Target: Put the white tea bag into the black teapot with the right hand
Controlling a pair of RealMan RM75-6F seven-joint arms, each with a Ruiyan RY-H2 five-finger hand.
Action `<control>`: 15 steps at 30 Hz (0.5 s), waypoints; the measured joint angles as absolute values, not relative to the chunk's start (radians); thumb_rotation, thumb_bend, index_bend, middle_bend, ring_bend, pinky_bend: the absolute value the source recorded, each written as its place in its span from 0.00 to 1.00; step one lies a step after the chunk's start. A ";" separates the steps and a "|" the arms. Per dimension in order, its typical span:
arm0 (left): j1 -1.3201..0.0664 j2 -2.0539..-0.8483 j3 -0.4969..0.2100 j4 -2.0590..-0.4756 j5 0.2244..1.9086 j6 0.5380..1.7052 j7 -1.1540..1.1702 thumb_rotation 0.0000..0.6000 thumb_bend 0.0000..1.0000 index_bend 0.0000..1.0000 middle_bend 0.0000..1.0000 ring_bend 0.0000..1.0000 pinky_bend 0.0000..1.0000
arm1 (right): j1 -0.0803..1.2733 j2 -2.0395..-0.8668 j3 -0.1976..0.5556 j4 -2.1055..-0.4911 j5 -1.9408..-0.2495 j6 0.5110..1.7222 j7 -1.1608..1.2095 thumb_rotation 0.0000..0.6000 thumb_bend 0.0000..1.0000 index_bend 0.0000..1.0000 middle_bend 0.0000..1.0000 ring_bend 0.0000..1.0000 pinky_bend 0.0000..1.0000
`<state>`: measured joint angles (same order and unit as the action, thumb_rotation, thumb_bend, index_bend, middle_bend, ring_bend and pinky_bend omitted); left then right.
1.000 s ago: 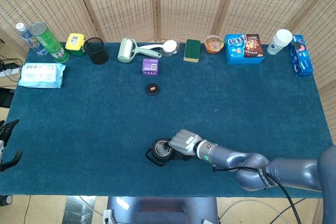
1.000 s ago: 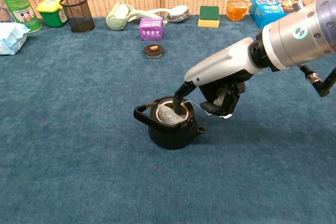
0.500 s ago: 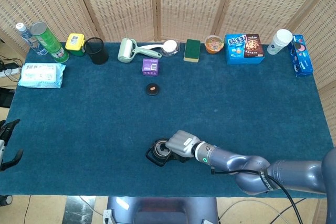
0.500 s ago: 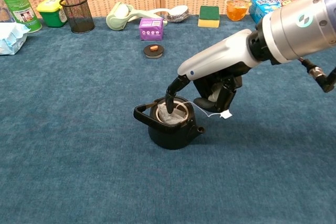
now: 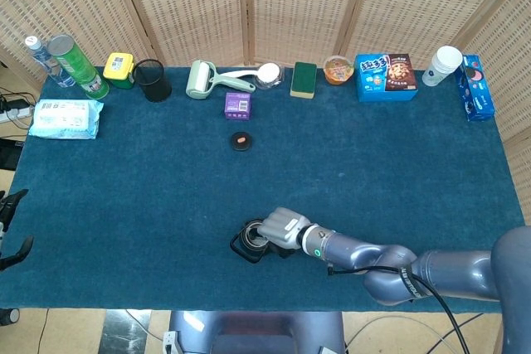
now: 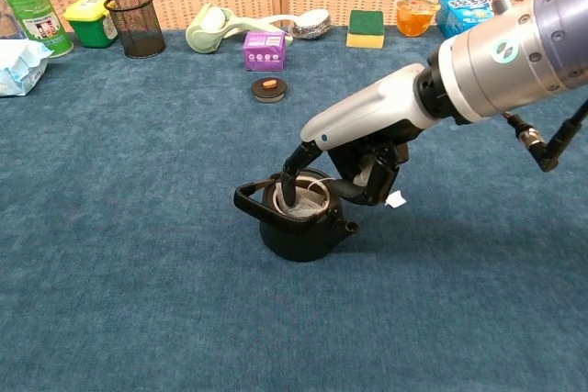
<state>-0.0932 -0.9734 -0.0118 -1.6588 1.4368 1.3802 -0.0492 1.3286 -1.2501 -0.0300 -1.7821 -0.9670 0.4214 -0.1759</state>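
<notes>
One Finger Down, Tea Bag Nearly Home

One finger of the right hand [image 6: 354, 158] reaches down into the mouth of the black teapot [image 6: 296, 218], pressing on the white tea bag [image 6: 305, 209], which lies inside the opening, just below the rim. The other fingers curl loosely above the pot's spout side; nothing is pinched between them as far as the chest view shows, so the hand is pushing, not holding. A thin string runs from the pot over its rim to a small paper tag [image 6: 395, 199] hanging just beside the hand, outside the pot. The teapot stands upright on the blue tabletop [image 6: 138, 254], lidless; a small round black lid [image 6: 268, 89] lies well apart, toward the back row of clutter.

By the look of it, the placing step is all but done and the bag is being tucked down. The next move calls for lifting the finger straight up out of the opening without snagging the string or tipping the pot.

The left hand is out of sight in the chest view and only partly visible at the left edge of the head view.
</notes>
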 measured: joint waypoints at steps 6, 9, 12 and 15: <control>-0.094 -0.974 -0.012 -1.659 1.438 1.380 -0.048 1.00 0.45 0.04 0.14 0.00 0.12 | 1.330 -1.251 -0.036 -1.770 -0.961 0.424 -0.174 1.00 0.79 0.19 1.00 1.00 1.00; -0.095 -0.974 -0.012 -1.660 1.439 1.380 -0.046 1.00 0.45 0.03 0.14 0.00 0.12 | 1.330 -1.251 -0.045 -1.763 -0.955 0.422 -0.173 1.00 0.79 0.19 1.00 1.00 1.00; -0.096 -0.975 -0.013 -1.662 1.440 1.380 -0.045 1.00 0.45 0.03 0.14 0.00 0.12 | 1.330 -1.246 -0.054 -1.761 -0.949 0.421 -0.173 1.00 0.79 0.19 1.00 1.00 1.00; -0.098 -0.977 -0.013 -1.662 1.442 1.378 -0.044 1.00 0.45 0.03 0.14 0.00 0.12 | 1.330 -1.236 -0.064 -1.768 -0.946 0.420 -0.174 1.00 0.79 0.19 1.00 1.00 1.00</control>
<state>-0.0975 -0.9767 -0.0128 -1.6620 1.4416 1.3776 -0.0437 1.3300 -1.2356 -0.0640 -1.7675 -0.9462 0.4202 -0.1745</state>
